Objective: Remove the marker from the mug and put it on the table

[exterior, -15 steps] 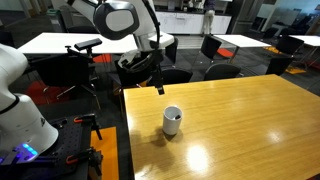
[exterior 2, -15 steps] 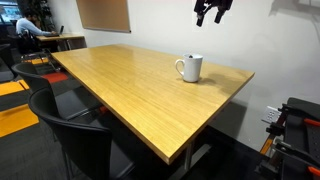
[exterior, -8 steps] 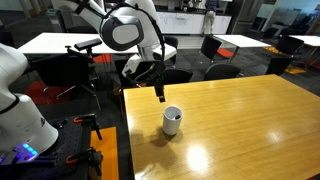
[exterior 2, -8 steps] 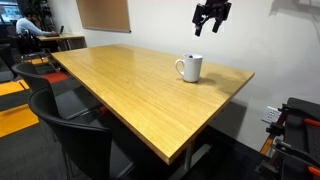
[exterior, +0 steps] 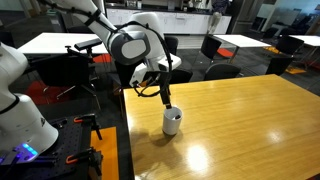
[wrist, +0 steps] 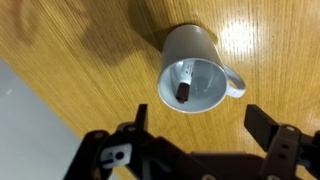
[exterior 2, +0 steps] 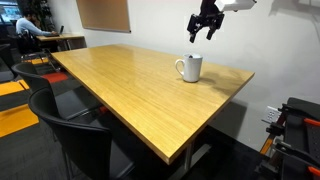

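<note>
Wrist view looks straight down into the small whitish-grey glazed cylindrical mug (wrist: 195, 40), and the slim white marker with a dark tip (wrist: 185, 82) leans inside against its pale inner wall, tip end uppermost. My tool (wrist: 196, 114) hangs above with its two black jaws spread wide, holding nothing. In both exterior views it hovers over the mug (exterior: 172, 121) (exterior 2: 190, 68), clear of the rim.

I judge the marker light, stiff and smooth, likely plastic, so it could slip or roll between my pads. Only its upper end is reachable; I would pinch there, across the barrel, and lift straight up. The mug looks like hard ceramic with a loop handle at one side, light enough to tip or slide on the glossy honey-yellow wooden tabletop (wrist: 60, 40) if I nudge its rim. A round barrel may roll on that slick top once released.
</note>
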`<state>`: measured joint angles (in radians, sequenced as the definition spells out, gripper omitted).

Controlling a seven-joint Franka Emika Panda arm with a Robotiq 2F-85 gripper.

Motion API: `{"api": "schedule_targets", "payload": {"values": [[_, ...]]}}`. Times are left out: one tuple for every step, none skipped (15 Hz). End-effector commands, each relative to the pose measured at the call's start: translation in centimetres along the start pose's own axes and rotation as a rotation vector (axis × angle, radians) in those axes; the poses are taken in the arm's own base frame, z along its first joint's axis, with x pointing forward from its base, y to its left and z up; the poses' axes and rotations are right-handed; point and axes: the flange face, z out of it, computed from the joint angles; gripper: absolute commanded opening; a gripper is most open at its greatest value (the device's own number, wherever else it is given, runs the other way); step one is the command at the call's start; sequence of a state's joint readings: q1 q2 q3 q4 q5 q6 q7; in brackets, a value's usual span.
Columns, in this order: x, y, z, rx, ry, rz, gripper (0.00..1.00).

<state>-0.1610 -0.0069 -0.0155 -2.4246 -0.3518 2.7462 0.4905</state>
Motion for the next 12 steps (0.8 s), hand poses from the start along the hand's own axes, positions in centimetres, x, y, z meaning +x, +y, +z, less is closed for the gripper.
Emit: {"api": "schedule_targets", "payload": {"values": [[0.8,-0.3,1.3,-0.016,0.019,0.025,0.94],[0.8,-0.4,1.6,-0.020,0.017,0.026,0.90],[0.9,-0.4,1.8,-0.024,0.015,0.029,0.89],[1.0,-0.5,2.1,-0.024,0.016,0.027,0.88],[1.1,-0.6,2.3,-0.027,0.020,0.024,0.89],[1.2,-0.7,2.6,-0.025,0.022,0.019,0.89],[1.3,-0.8,2.8,-0.021,0.024,0.016,0.89],[1.4,-0.9,3.1,-0.016,0.029,0.016,0.86],[1.5,-1.0,3.4,-0.010,0.030,0.015,0.83],[1.6,-1.2,3.8,-0.005,0.028,0.013,0.81],[1.6,-1.3,4.2,-0.003,0.024,0.011,0.76],[1.6,-1.4,4.5,-0.002,0.023,0.009,0.76]]}}
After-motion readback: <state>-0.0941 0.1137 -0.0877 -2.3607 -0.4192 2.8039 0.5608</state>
